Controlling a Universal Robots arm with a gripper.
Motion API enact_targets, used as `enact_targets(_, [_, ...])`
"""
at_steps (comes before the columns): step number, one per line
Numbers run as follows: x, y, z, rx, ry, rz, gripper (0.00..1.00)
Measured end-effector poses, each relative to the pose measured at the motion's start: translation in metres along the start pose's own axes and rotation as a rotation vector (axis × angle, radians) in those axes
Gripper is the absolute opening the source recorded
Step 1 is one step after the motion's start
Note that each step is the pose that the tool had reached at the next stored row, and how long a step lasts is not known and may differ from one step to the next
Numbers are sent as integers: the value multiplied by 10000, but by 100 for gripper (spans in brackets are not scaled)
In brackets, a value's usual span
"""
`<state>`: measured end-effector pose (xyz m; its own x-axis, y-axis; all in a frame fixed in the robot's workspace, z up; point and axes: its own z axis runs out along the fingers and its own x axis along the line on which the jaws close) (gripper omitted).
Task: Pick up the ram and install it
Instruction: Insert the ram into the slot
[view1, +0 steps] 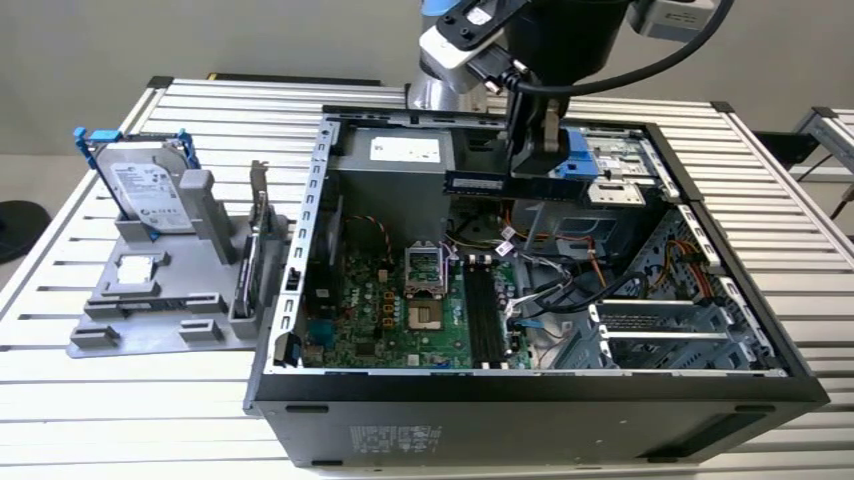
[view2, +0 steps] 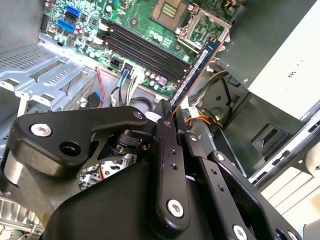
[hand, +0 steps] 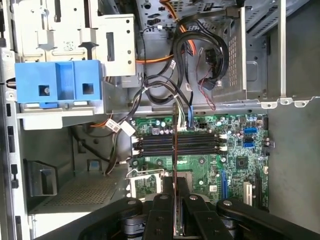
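The ram (view1: 475, 182) is a thin dark stick held level above the open computer case (view1: 287, 330), over its back half. My gripper (view1: 541, 178) is shut on it near its middle. In the second wrist view the ram (view2: 200, 65) sticks out from between the black fingers (view2: 165, 130) of the gripper (view2: 172, 116), over the motherboard's long black memory slots (view2: 145, 50). In the first wrist view the ram (hand: 174, 135) shows edge-on, crossing the slots (hand: 200, 144) at a right angle, well above them, with the gripper (hand: 175, 194) behind it.
A hard drive in a blue frame (view1: 144, 185) and a card with a metal bracket (view1: 260, 235) stand on a grey holder at the exterior view's left. Inside the case are a blue drive cage (hand: 57, 85), loose cables (hand: 185, 55) and the processor socket (view1: 420, 268).
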<state>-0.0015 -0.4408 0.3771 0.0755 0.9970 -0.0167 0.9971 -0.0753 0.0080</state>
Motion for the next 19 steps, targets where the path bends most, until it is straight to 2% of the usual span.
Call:
enact_targets(9, [98, -7, -2, 0, 0, 0, 0])
enact_targets(19, [170, -13, -3, 0, 0, 0, 0])
